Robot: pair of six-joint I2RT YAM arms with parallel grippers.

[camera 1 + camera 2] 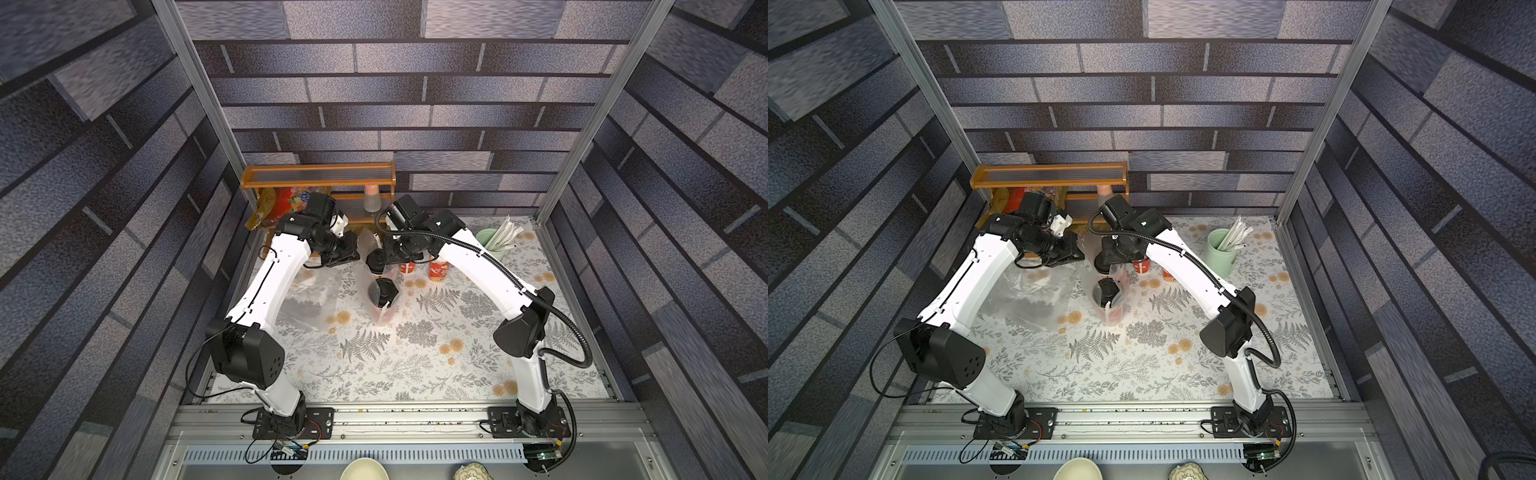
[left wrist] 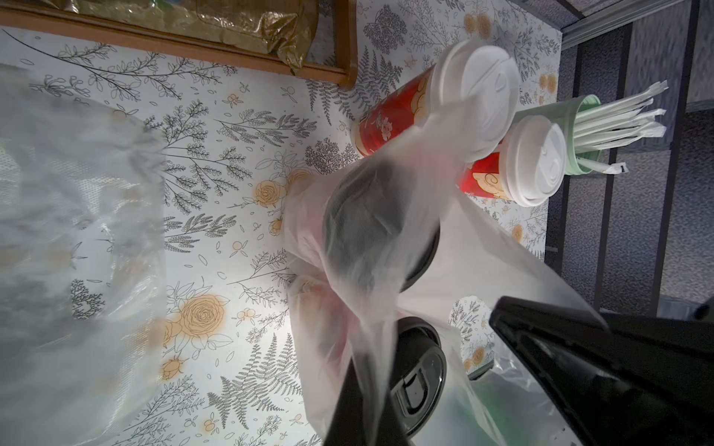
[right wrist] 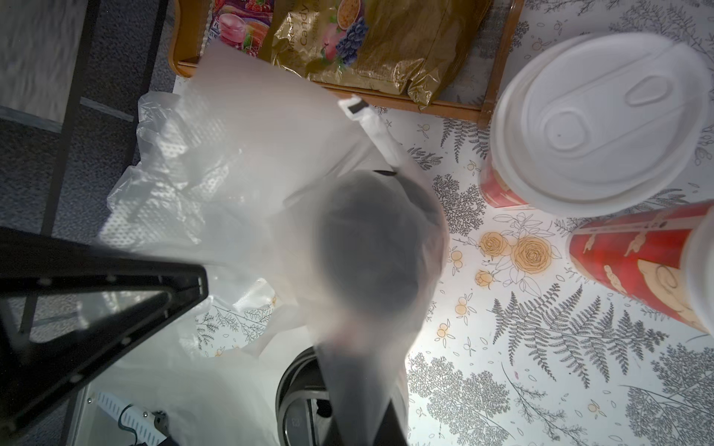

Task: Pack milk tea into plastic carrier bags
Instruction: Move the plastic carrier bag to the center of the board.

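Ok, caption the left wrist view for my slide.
Left gripper pinches the carrier bag over two black-lidded cups; two white-lidded cups stand beside the straw cup.

The white-and-black left arm [image 1: 266, 291] and right arm [image 1: 490, 274] arch from 6 o'clock toward 12 o'clock, their wrists nearly meeting. The left gripper [image 2: 363, 409] and right gripper [image 3: 359, 417] each pinch the thin clear plastic carrier bag [image 2: 386, 231], jaws closed.

Carrier bag [image 1: 384, 318] stands mid-surface [image 1: 415, 365]. Inside it: near bagged cup [image 1: 381, 293], with far bagged cup [image 1: 375, 261] directly behind. Just right of the far one, side by side: inner loose cup [image 1: 407, 267], outer loose cup [image 1: 438, 270]. Straw cup [image 1: 494, 243] is further right. Spare bags [image 1: 309, 299] lie flat left of the carrier bag. Rack [image 1: 320, 176] is rear left, with snack packets [image 1: 286, 199] on its lower level.
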